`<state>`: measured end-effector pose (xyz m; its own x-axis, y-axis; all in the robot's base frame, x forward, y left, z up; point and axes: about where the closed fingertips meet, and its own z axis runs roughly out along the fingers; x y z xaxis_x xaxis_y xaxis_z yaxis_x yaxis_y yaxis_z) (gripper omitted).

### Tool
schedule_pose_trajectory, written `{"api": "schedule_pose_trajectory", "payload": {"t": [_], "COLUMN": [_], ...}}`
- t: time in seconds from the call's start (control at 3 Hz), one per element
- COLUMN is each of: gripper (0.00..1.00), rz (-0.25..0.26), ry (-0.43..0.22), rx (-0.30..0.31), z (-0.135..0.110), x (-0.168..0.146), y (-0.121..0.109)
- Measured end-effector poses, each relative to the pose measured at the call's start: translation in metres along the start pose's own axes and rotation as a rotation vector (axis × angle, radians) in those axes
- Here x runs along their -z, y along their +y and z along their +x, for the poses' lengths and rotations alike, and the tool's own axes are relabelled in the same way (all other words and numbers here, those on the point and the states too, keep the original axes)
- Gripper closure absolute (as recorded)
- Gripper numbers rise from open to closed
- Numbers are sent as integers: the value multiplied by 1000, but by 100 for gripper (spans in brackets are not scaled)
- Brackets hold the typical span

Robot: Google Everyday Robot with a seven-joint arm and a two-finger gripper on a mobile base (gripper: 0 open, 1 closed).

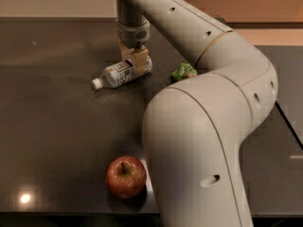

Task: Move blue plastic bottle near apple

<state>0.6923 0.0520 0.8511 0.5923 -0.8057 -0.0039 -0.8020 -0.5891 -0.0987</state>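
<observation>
Gripper [134, 60] is seen at the far side of the dark table [57, 126], pointed straight down and lowered onto the blue plastic bottle [117, 74]. The base end is sticking out past the gripper. Whether the bottle is actually clamped or only straddled cannot be told from this view.

The bottle is laid on its side on the table, not lifted. The white cap [97, 83] is pointed left and slightly toward the near edge. The white-and-dark-blue label [122, 69] is turned up toward the camera.

The apple [126, 176] is placed upright near the front edge of the table, with the stem [124, 167] on top. It is well apart from the bottle, with bare tabletop between them. The apple's right side is just beside the lower arm segment, and contact there cannot be judged.

A green pouch [183, 72] is seen right of the bottle, apart from it, partly hidden behind the arm [203, 126]. The right half of the view is taken up by the arm, which is bent at the elbow and run back up and left to the wrist above the bottle.

A small light spot [24, 198] is reflected at the table's front-left corner.
</observation>
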Motion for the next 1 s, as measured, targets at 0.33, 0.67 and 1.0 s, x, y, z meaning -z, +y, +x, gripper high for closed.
{"api": "schedule_pose_trajectory", "payload": {"t": [0.33,0.67,1.0], "gripper": [88,100,100], "rz": [4,16,39], "ry": [-8,-27,-58], "rx": [-15,-57,-122], "z": [-1,1,0], "x": [6,19,37], "y": [7,26,57]}}
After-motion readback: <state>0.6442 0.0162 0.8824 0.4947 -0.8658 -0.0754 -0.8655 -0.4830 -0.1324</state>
